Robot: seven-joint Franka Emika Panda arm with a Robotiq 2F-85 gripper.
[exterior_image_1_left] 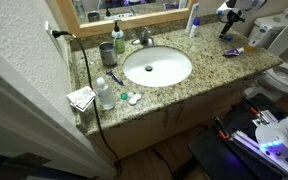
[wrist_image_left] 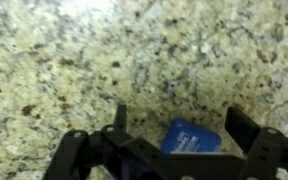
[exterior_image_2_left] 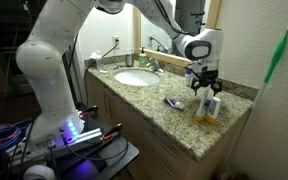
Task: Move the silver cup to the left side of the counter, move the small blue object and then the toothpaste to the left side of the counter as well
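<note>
Holds the jaws of the gripper (wrist_image_left: 180, 118) spread wide, pinching nothing. Frames what is probably the blue object (wrist_image_left: 192, 138) between the fingers in the wrist view, flat on the counter (wrist_image_left: 104, 50); too blurred to be sure. Hangs over the counter's end away from the sink (exterior_image_1_left: 156, 67), with the toothpaste (exterior_image_2_left: 172, 102) lying near, toward the basin. Shows the cup (exterior_image_1_left: 106, 52) standing across the sink beside the soap bottle (exterior_image_1_left: 119, 40), so likely finished with that step and now on the second. Calls next for a straight drop, a gentle close on so thin a piece, then a lift and carry over the sink to the cup's side.
</note>
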